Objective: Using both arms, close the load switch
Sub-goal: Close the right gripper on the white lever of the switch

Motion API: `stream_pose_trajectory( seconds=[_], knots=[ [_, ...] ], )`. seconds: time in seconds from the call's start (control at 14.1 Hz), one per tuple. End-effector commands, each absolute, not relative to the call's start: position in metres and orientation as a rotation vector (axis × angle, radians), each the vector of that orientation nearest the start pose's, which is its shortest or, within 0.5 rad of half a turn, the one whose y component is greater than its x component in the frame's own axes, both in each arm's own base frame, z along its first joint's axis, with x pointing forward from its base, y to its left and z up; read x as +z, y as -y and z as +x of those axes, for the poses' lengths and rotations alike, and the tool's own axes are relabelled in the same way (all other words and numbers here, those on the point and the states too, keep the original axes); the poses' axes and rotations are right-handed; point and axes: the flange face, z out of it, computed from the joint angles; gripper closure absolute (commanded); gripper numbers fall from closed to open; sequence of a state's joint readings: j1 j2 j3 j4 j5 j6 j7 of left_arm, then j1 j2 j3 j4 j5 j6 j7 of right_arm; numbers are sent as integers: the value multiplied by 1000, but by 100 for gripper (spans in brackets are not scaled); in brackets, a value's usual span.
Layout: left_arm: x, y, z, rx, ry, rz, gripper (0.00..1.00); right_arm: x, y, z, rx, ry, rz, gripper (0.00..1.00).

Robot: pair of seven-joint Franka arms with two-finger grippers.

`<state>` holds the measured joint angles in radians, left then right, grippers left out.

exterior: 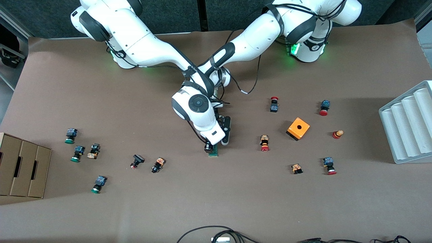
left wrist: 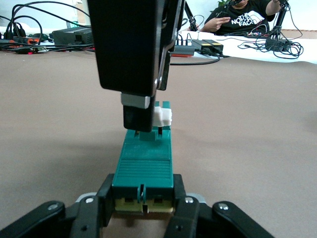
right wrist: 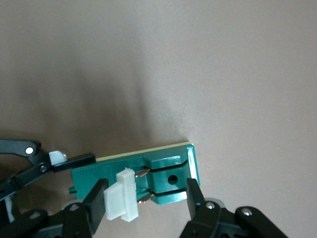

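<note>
The load switch [exterior: 213, 152], a narrow green block, lies on the brown table in the middle, under both hands. My left gripper [left wrist: 142, 198] is shut on the end of the load switch [left wrist: 143, 166] farther from the front camera, one finger on each side. In the front view the left gripper [exterior: 221, 144] is mostly hidden by the right hand. My right gripper [right wrist: 146, 198] is open over the other end of the load switch [right wrist: 171, 171]. One finger is against the raised white piece [right wrist: 121, 196], the other is at the block's end. Copper blades show under the white piece.
An orange cube with a hole [exterior: 298, 128] and several red-capped push buttons lie toward the left arm's end. Several green-capped push buttons [exterior: 71, 135] lie toward the right arm's end, near a cardboard box [exterior: 23, 168]. A grey ribbed tray [exterior: 408, 125] stands at the left arm's edge.
</note>
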<state>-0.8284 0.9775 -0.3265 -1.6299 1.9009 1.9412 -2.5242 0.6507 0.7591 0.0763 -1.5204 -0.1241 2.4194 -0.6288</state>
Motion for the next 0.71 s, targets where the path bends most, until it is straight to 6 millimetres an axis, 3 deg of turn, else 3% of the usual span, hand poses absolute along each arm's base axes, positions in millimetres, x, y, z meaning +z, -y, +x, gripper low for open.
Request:
stream_pose_trajectory(
  seconds=[0.0,0.64],
  knots=[
    [66,569,345,-1777,142,-2613,62,233,-472,555,-269,2069,-2410,33],
    [65,569,343,-1776,138,-2612,61,241,-477,553,-300,2044,-2427,52]
  ],
)
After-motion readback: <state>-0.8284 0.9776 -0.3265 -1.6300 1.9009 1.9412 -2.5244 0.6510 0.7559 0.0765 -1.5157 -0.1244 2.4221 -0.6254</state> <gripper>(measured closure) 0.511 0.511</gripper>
